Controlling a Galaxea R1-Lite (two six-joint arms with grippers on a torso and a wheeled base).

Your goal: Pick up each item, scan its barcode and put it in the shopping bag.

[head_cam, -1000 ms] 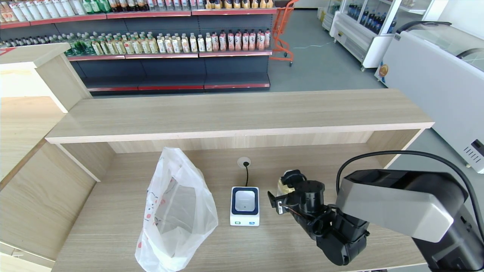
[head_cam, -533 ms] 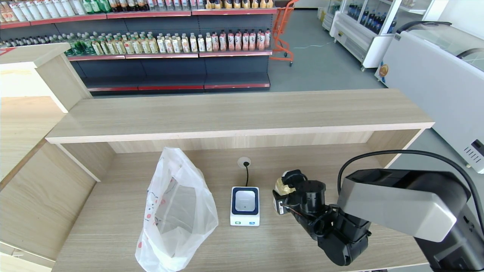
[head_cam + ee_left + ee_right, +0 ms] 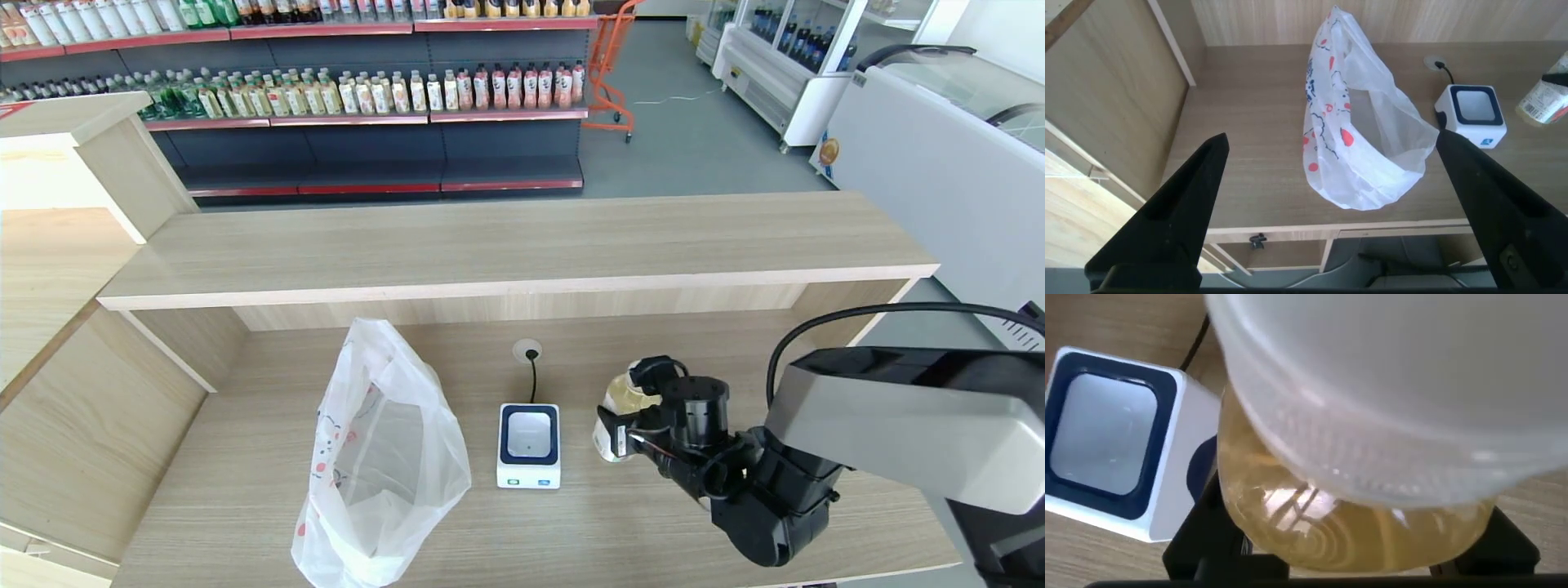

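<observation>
The right tool [image 3: 630,402], just right of the scanner [image 3: 528,445], squeezes a bottle [image 3: 608,447]. The left tool [image 3: 1333,143] hangs higher, fingers wide apart.

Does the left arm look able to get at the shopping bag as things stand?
Probably yes: the open left end effector faces the shopping bag with nothing between them; the scanner stands clear beside it.
</observation>
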